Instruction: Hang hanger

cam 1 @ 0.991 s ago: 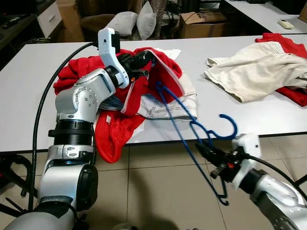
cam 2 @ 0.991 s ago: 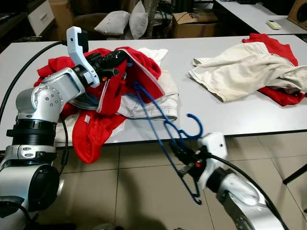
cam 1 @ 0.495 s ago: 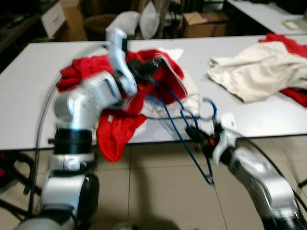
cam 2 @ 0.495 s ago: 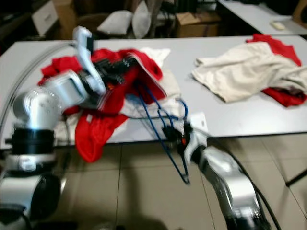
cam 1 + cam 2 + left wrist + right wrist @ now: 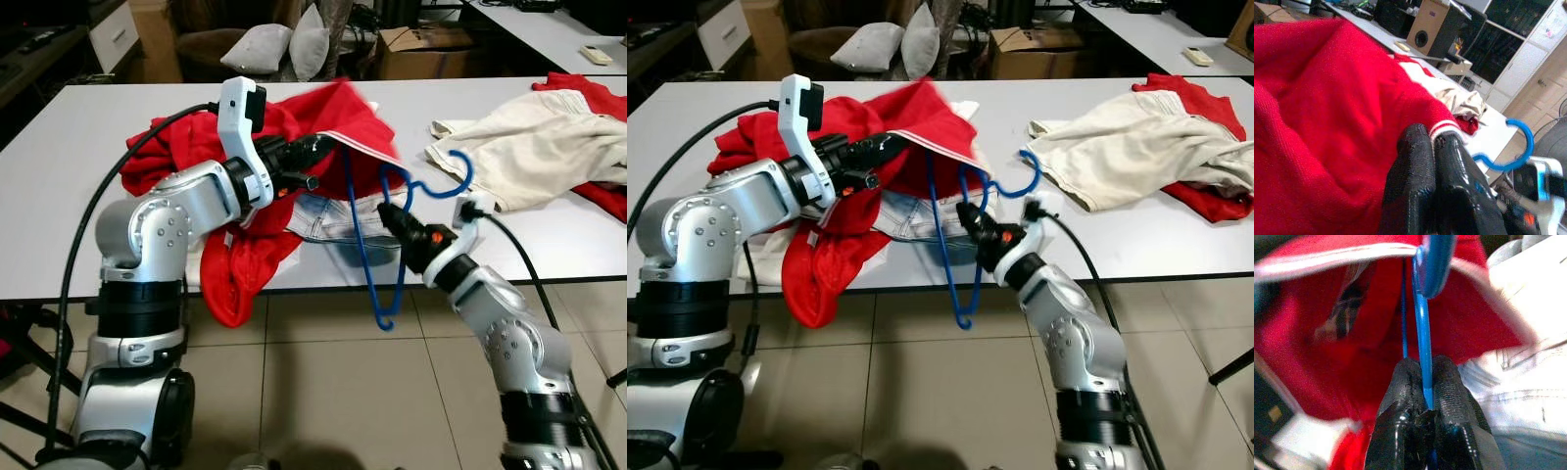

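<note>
Left gripper [image 5: 315,149]: we pinch the red garment [image 5: 333,122] hem, lifted over the white table [image 5: 59,176].
Right gripper [image 5: 392,217]: we clamp the blue hanger [image 5: 367,245], just right of the opening.
Advice: we keep the hem taut and slide the hanger's left shoulder inside.

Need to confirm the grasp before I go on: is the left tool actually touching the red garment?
Touching. In the left wrist view the left tool is shut on the white-trimmed edge of the red garment, with the cloth pinched between its fingers.
</note>
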